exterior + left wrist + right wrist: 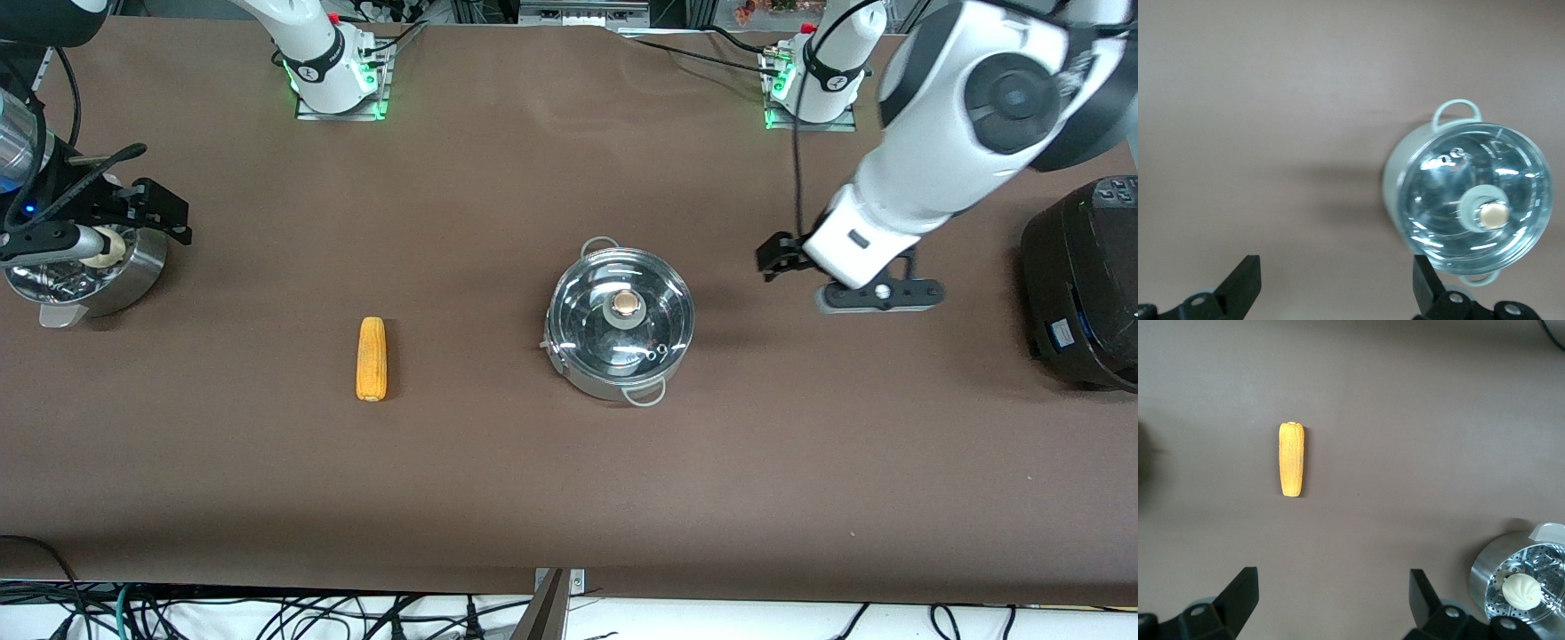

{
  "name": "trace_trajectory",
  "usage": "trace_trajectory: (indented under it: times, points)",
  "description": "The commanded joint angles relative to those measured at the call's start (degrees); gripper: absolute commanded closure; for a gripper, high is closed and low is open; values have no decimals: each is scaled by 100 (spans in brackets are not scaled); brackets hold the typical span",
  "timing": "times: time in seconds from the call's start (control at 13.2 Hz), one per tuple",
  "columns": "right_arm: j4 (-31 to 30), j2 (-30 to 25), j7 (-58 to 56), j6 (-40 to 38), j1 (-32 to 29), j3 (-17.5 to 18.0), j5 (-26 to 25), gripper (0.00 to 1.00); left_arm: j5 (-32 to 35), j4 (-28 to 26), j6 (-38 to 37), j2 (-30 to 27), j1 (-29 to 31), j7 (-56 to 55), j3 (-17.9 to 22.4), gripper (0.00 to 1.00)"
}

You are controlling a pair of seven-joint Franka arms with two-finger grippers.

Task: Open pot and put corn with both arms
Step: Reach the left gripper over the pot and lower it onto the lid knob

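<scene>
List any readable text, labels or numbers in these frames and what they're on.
No text can be read in any view.
black cooker: a small blue label low on its side and markings on its top panel, too small to read.
Arm base joints: a small dark round mark on each, not legible.
pot, corn, steamer pot: no markings visible.
</scene>
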Motion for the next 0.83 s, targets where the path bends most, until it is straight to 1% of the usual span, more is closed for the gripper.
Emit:
trace_trajectory:
  times: [0.0,0.15,0.3,0.53,0.61,0.76]
  points:
    - [132,39,-15,-40,-11,-6,96,0,-137,712,-40,673,-522,-863,48,0]
    - [132,39,-15,-40,-11,-6,96,0,-110,923,284,1060,-883,-1382,65,0]
    - [124,39,-15,-40,-11,-6,96,0,-75,915,723,1272,-1103,-1735,65,0]
    - [132,39,-15,-40,-11,-6,96,0,-49,907,1102,1614,-1393,-1973,100,0]
    - [124,39,-15,-40,-11,-6,96,0,38,906,1182,1694,-1516,-2026,109,0]
    - [132,39,-15,-40,-11,-6,96,0,485,871,1209,1817,-1640,-2193,92,0]
